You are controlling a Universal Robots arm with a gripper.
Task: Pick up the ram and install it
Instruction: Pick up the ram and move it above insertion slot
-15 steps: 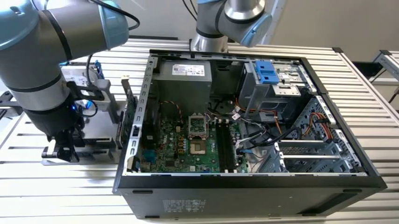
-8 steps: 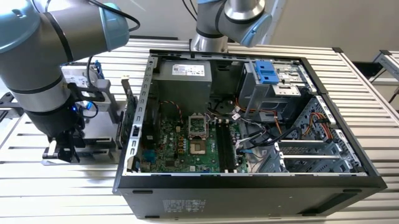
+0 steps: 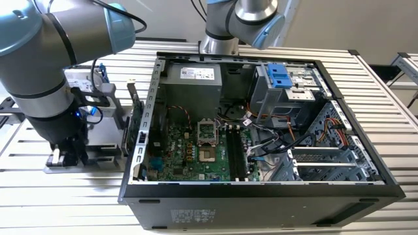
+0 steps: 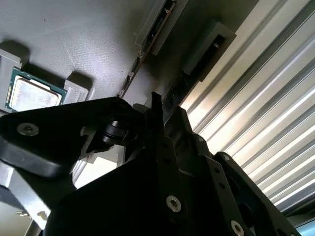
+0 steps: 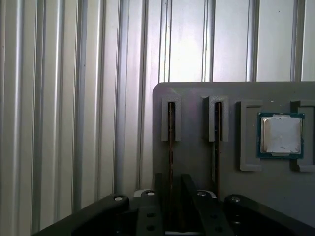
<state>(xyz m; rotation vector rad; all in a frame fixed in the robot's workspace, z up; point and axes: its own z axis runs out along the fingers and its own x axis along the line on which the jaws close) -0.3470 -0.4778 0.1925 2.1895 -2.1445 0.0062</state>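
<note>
The gripper (image 5: 173, 181) is straddling the ram (image 5: 171, 142) standing edgewise in the tray (image 5: 194, 147), at nine o'clock of the case (image 3: 261, 196), with open table (image 3: 65, 205) around. Whether it is clamping, I cannot tell.

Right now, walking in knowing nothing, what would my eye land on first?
Probably the open computer case in the middle of the exterior view, its green motherboard bare. At that view's left the big arm reaches down to a grey holder, where the gripper sits at the ram, with a square silver chip in the same holder.
</note>
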